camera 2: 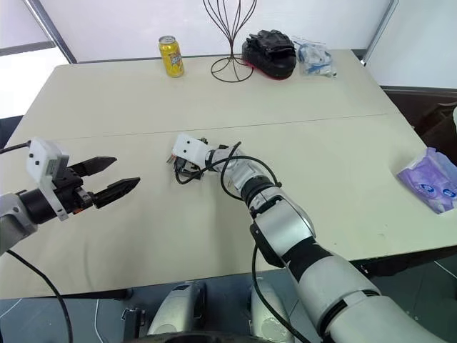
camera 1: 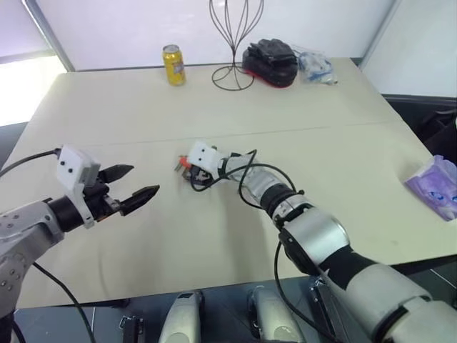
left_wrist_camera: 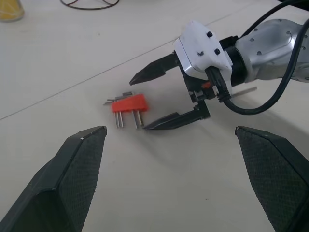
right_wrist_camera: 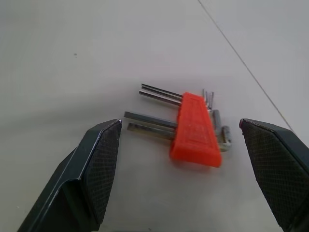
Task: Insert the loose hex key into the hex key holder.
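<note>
The right gripper [left_wrist_camera: 152, 99] hangs partly open and empty just over the hex key holder [right_wrist_camera: 195, 129], which lies flat on the table [camera 1: 300, 107] between its fingers. The left gripper [camera 1: 132, 184] waits apart — also spread, holding nothing. The orange block looks light, rigid and likely to skid — best pinched across its plastic body, not the thin keys. The loose hex key cannot be picked out.

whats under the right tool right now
The orange hex key holder lies flat on the table between the open right tool's fingers, several grey keys sticking out of it. Whether the loose hex key is among them cannot be told; the holder covers their middles.
</note>
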